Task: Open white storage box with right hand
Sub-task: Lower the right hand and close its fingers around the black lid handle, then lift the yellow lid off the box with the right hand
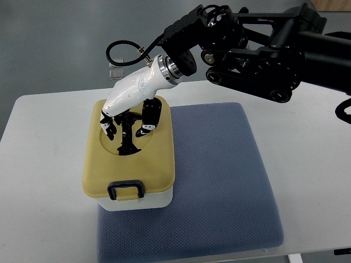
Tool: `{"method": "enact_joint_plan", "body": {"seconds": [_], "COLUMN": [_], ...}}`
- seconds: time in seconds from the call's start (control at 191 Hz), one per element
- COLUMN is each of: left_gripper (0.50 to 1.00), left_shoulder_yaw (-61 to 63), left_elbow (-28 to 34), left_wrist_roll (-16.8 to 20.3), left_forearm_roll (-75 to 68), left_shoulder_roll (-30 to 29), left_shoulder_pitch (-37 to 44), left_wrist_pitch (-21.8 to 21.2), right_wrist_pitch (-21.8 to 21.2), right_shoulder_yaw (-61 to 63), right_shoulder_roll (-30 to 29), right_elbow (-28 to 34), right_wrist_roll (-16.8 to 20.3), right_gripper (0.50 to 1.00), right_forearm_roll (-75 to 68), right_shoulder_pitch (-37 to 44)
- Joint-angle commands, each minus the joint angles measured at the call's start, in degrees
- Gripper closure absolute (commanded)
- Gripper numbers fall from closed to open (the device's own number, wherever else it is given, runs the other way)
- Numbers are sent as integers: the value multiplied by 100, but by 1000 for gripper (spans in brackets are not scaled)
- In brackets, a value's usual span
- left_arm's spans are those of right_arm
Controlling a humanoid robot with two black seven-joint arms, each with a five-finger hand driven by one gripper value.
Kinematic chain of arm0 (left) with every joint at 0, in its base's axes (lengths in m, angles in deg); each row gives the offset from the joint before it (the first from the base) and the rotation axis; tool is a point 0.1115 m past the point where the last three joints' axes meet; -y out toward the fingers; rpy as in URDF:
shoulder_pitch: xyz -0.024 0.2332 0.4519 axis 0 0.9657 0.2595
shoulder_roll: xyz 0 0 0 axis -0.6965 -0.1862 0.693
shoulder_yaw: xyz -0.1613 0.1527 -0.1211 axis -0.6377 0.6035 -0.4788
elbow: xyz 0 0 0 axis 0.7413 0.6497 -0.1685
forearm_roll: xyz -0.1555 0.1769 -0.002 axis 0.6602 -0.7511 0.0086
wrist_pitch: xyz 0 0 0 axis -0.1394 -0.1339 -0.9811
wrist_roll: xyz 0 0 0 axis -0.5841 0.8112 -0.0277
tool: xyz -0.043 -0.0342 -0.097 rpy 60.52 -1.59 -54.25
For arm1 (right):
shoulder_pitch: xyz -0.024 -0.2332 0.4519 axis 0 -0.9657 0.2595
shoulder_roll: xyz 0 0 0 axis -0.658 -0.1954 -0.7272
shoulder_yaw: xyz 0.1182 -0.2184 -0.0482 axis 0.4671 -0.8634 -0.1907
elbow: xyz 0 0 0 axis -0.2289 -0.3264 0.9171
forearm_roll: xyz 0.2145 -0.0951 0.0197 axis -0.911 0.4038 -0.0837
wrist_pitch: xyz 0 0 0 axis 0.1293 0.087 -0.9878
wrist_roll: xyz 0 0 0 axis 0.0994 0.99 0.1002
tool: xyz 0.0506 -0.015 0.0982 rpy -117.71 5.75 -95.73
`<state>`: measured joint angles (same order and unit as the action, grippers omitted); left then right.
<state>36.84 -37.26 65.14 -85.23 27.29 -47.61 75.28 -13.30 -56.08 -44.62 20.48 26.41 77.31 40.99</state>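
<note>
Right hand (127, 119) | fingers spread, gripping nothing | poised over storage box (137, 200) lid (159, 164) recess (left-centre frame) to lift it

A blue-grey textured mat (219, 181) is lying flat on a white table (44, 164), its near edge reaching the table's front edge. Beyond the table's far edge, a small clear item (117, 74) is sitting on the grey floor (49, 44); its nature cannot be determined.
</note>
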Motion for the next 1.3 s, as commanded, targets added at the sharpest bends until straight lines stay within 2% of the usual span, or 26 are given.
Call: {"method": "enact_joint_plan", "body": {"seconds": [0.0, 0.168, 0.309, 0.393, 0.534, 1.294], "left_gripper": [500, 500, 500, 500, 500, 500], "left_shoulder_yaw": [0, 0, 0, 0, 0, 0], "left_elbow": [1, 1, 1, 1, 1, 1], "left_wrist_roll": [9, 9, 0, 0, 8, 0], "left_forearm_roll": [0, 0, 0, 0, 0, 0], "left_shoulder_roll": [0, 0, 0, 0, 0, 0], "left_shoulder_pitch": [0, 0, 0, 0, 0, 0], "left_wrist_pitch": [0, 0, 0, 0, 0, 0], "right_wrist_pitch": [57, 75, 75, 66, 66, 57], "right_shoulder_yaw": [-8, -8, -17, -17, -8, 599], "right_shoulder_roll": [-9, -18, -9, -9, -18, 52], "right_elbow": [0, -9, 0, 0, 0, -53], "right_wrist_roll": [25, 60, 60, 60, 51, -19], "right_gripper": [840, 857, 918, 930, 1000, 1000], "right_forearm_roll": [14, 58, 67, 67, 67, -30], "right_shoulder_pitch": [-54, -81, -98, -107, -107, -19]}}
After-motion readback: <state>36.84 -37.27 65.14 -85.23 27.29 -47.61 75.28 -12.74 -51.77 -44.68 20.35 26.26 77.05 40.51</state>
